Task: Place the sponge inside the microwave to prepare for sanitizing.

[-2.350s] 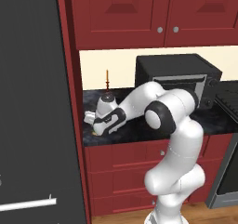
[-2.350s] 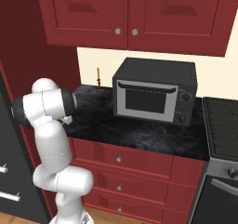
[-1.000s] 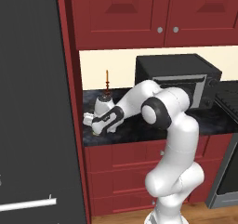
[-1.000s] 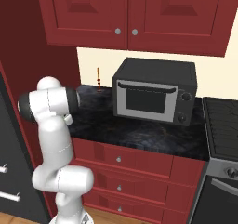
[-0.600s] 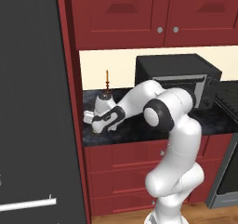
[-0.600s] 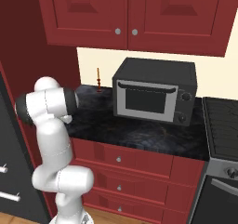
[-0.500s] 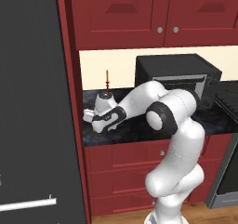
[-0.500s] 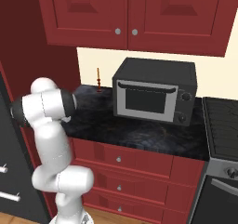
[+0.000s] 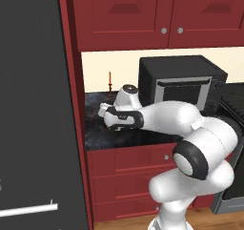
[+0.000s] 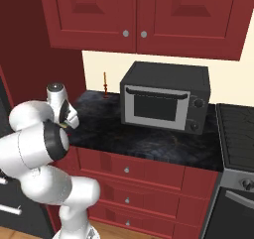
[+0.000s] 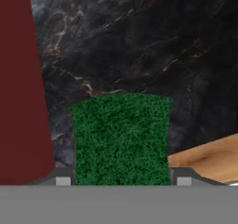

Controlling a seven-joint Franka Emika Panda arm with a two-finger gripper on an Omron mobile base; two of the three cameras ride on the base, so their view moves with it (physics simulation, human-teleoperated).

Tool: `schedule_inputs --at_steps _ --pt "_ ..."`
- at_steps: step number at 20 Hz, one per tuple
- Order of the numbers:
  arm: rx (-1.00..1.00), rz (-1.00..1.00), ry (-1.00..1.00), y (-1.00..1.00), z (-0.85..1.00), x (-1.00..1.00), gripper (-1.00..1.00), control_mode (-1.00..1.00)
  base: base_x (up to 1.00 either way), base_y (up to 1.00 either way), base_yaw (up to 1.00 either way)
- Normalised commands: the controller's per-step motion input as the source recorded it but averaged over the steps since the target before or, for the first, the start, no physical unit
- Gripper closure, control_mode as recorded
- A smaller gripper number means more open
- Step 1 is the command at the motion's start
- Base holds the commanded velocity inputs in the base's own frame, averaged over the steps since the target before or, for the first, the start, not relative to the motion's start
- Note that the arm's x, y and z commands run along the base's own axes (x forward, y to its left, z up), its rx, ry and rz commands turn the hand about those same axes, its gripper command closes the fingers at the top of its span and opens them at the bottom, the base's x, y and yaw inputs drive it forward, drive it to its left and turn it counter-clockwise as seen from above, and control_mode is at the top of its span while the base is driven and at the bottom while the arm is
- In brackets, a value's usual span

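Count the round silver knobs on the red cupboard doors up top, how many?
2: both sit side by side where the two upper doors meet, left knob and right knob, above the black box oven. More may be hidden.

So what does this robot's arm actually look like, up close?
The arm is made of smooth, rounded white segments, glossy like moulded plastic, with dark bands and black disc-shaped caps at the joints. It rises from a white pedestal. No loose cables or markings show. The hand end carries a white casing with a dark collar, and the gripper ends in two small fingertips, grey with lighter square patches.
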Motion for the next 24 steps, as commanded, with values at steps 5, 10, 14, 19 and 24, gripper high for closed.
schedule_inputs --at_steps 5,10,14,19,24 --pt "-0.08 0.09 0.00 -0.59 0.71 -0.65 1.00 -1.00 0.00 0.00 0.00" --pt "-0.21 0.17 -0.01 -0.53 0.62 -0.65 1.00 -1.00 0.00 0.00 0.00" --pt "-0.23 0.18 -0.03 -0.25 0.57 -0.65 1.00 -1.00 0.00 0.00 0.00" --pt "-0.27 0.19 -0.05 -0.24 0.44 -0.48 1.00 -1.00 0.00 0.00 0.00" --pt "0.13 0.05 -0.06 -0.56 0.03 -0.25 1.00 -1.00 0.00 0.00 0.00"
